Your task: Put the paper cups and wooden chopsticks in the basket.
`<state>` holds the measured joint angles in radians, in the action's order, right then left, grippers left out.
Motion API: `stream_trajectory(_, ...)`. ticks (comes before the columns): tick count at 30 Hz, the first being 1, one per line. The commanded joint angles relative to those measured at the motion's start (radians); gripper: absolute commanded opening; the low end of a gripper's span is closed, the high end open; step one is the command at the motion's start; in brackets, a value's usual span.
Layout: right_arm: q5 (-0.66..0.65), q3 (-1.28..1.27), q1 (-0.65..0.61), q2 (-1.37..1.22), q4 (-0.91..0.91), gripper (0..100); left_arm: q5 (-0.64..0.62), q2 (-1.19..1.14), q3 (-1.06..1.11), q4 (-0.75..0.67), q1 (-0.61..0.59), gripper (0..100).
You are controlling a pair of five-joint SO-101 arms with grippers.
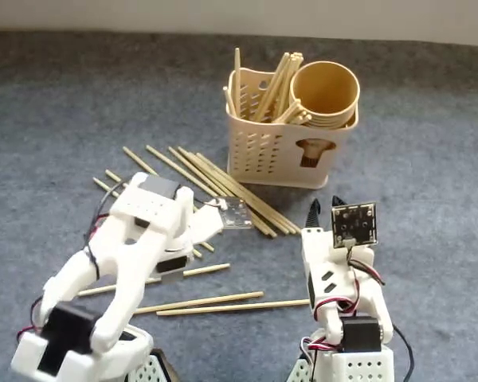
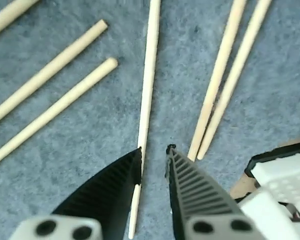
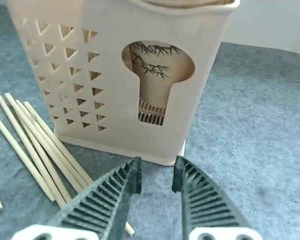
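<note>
Standing near the far edge of the grey desk (image 1: 430, 207), a cream perforated plastic basket (image 1: 283, 155) is loaded with stacked tan paper cups (image 1: 325, 94) and pale wooden chopsticks (image 1: 269, 79); loose chopsticks (image 1: 239, 195) are scattered before it toward the near edge; the left gripper (image 2: 154, 154) is held parted astride one loose chopstick (image 2: 149, 75); the right gripper (image 3: 156, 172) is held parted and empty just before the basket's front wall.

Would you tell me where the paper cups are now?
In the high view, the paper cups sit stacked in the right half of the basket, beside standing chopsticks.
</note>
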<state>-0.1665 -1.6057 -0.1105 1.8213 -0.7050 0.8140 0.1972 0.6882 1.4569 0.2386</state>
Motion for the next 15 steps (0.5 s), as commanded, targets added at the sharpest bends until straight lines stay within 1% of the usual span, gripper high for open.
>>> stream_trajectory(1,-0.015,0.010,0.012,0.010,0.001,11.8,-0.048,-0.114,-0.038,-0.089,0.025,9)
stream_trajectory(7,-0.015,0.010,0.010,0.010,0.001,11.8,-0.049,-0.248,-0.038,-0.178,0.018,8)
stream_trajectory(11,-0.015,0.010,0.010,0.010,0.001,11.8,-0.049,-0.280,-0.042,-0.187,0.024,0)
stream_trajectory(15,-0.017,0.010,0.010,0.010,0.001,11.8,-0.051,-0.277,-0.045,-0.181,0.016,0)
